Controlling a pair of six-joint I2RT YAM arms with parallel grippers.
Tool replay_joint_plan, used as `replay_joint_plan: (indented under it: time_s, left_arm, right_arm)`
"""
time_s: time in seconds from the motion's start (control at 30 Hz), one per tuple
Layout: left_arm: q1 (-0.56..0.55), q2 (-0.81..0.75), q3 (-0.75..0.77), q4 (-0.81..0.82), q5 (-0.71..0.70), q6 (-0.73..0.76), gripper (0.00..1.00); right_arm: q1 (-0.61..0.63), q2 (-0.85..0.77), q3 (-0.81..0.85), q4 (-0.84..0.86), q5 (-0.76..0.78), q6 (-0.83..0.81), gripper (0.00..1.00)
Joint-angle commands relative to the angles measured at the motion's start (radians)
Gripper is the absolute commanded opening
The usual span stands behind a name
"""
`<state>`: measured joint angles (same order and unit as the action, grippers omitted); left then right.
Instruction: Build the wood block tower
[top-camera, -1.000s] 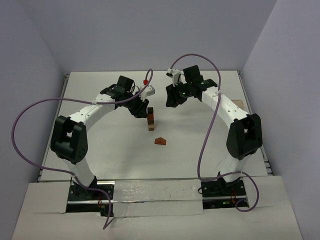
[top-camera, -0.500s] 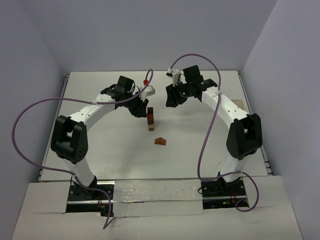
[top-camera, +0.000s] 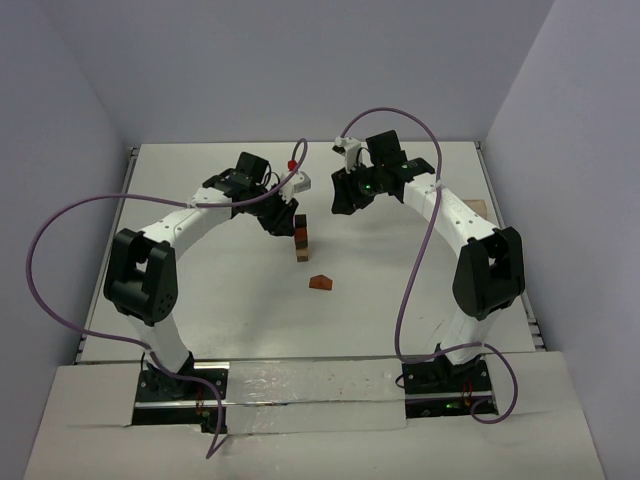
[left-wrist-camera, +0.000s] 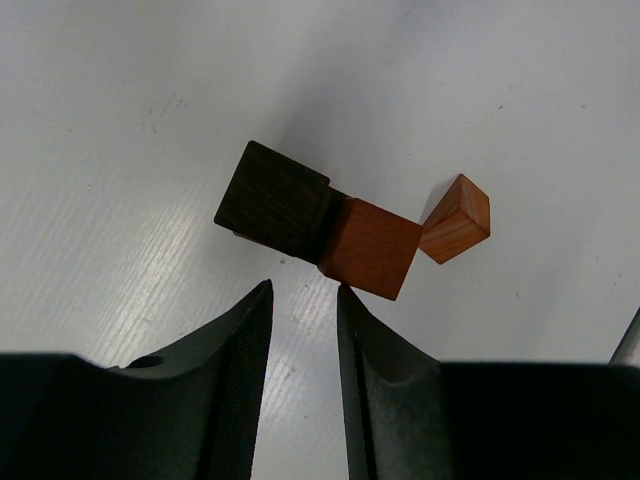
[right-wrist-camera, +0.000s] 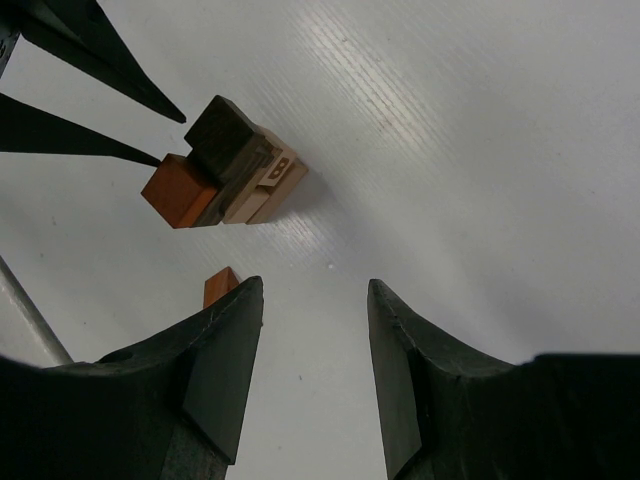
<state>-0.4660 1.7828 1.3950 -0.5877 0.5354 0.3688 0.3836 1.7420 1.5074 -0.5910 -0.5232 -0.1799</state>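
Observation:
The wood block tower (top-camera: 301, 238) stands mid-table, a narrow stack with tan blocks low down and a dark-brown block (left-wrist-camera: 275, 200) and an orange-red block (left-wrist-camera: 370, 248) at its top. It also shows in the right wrist view (right-wrist-camera: 235, 165). A loose reddish wedge block (top-camera: 320, 283) lies on the table just in front of it, and shows in the left wrist view (left-wrist-camera: 456, 218). My left gripper (top-camera: 283, 222) hovers just left of the tower top, jaws narrowly apart and empty (left-wrist-camera: 303, 290). My right gripper (top-camera: 343, 205) is open and empty (right-wrist-camera: 315, 285), to the tower's right and apart from it.
A sliver of a light-tan wooden box (top-camera: 478, 207) shows behind the right arm near the table's right edge. Purple cables loop from both arms. Grey walls enclose the white table (top-camera: 220, 300) on three sides.

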Motion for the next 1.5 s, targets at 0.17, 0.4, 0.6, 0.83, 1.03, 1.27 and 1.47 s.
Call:
replay_joint_plan:
  time_s: [0.17, 0.4, 0.6, 0.83, 1.03, 1.27, 1.47]
  left_arm:
    - [-0.003, -0.003, 0.053, 0.015, -0.003, -0.007, 0.39]
    - [0.063, -0.044, 0.062, -0.021, 0.077, -0.001, 0.29]
    - [0.101, -0.138, 0.008, -0.049, 0.156, 0.039, 0.26]
    - [0.177, -0.211, -0.027, -0.063, 0.286, 0.048, 0.29]
    - [0.193, -0.23, -0.04, -0.07, 0.318, 0.056, 0.31]
    - [0.193, -0.229, -0.051, -0.069, 0.334, 0.052, 0.32]
    - [0.193, -0.231, -0.053, -0.066, 0.337, 0.051, 0.33]
  right_arm:
    - [0.006, 0.011, 0.056, 0.02, -0.004, -0.004, 0.54]
    - [0.007, 0.035, 0.111, 0.054, -0.046, -0.033, 0.5]
    - [0.031, 0.151, 0.273, 0.015, -0.144, -0.173, 0.33]
    - [0.04, 0.339, 0.487, -0.133, -0.261, -0.368, 0.26]
    - [0.055, 0.402, 0.522, -0.153, -0.308, -0.448, 0.27]
    - [0.06, 0.435, 0.514, -0.12, -0.402, -0.469, 0.29]
    - [0.064, 0.464, 0.529, -0.099, -0.425, -0.481, 0.29]
